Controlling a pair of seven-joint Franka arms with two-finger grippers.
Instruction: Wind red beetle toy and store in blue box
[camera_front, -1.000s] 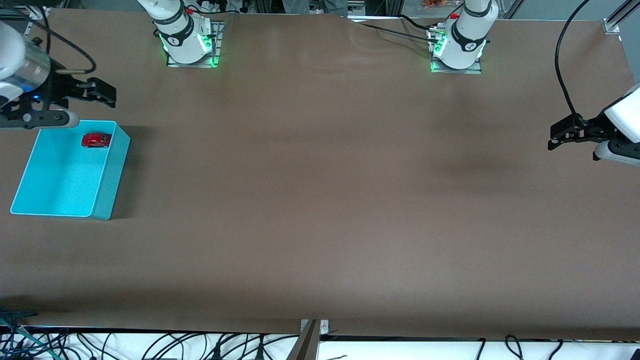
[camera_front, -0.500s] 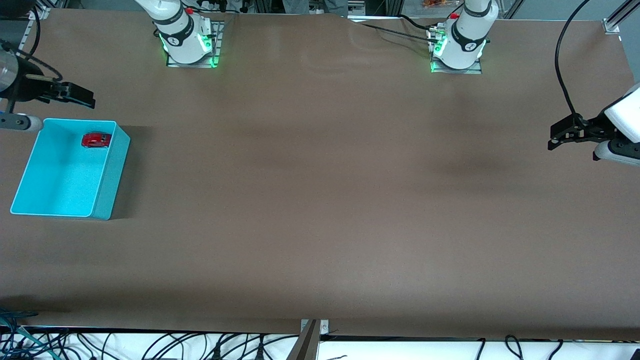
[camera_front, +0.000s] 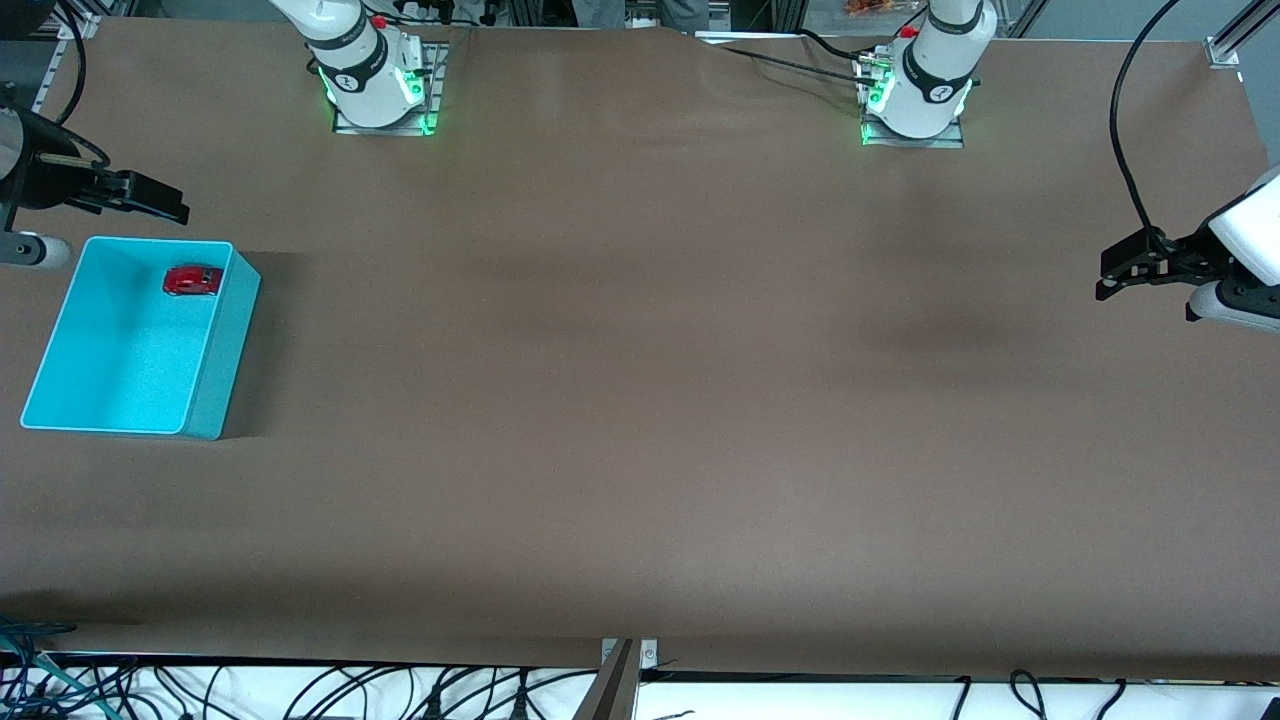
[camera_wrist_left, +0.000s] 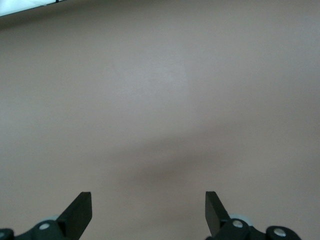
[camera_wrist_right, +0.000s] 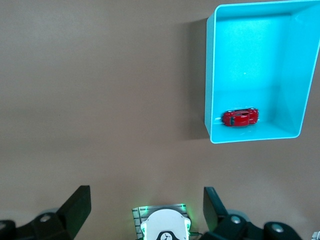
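The tiny glossy red beetle toy (camera_front: 193, 281) is sitting inside the rectangular turquoise-blue plastic box (camera_front: 215, 375), on its floor, tucked close to the corner farthest from the front camera and nearest the table's middle. In the right wrist view the car (camera_wrist_right: 240, 117) is lying parallel to one short wall of the box (camera_wrist_right: 212, 75), just beside it, with the remaining floor showing bare. The box is standing at the right arm's end of the brown table (camera_front: 640, 400), its outer long rim running close to the table edge.

The right gripper (camera_front: 140, 193) is hanging in the air over the table just past the box's rim nearest the robot bases, its black fingers (camera_wrist_right: 75, 207) spread wide and holding nothing. The left gripper (camera_front: 1130, 268) is waiting over the table at the left arm's end, near that edge, fingers (camera_wrist_left: 80, 212) likewise spread wide and holding nothing. Between the two grippers a broad stretch of brown tabletop is lying open.
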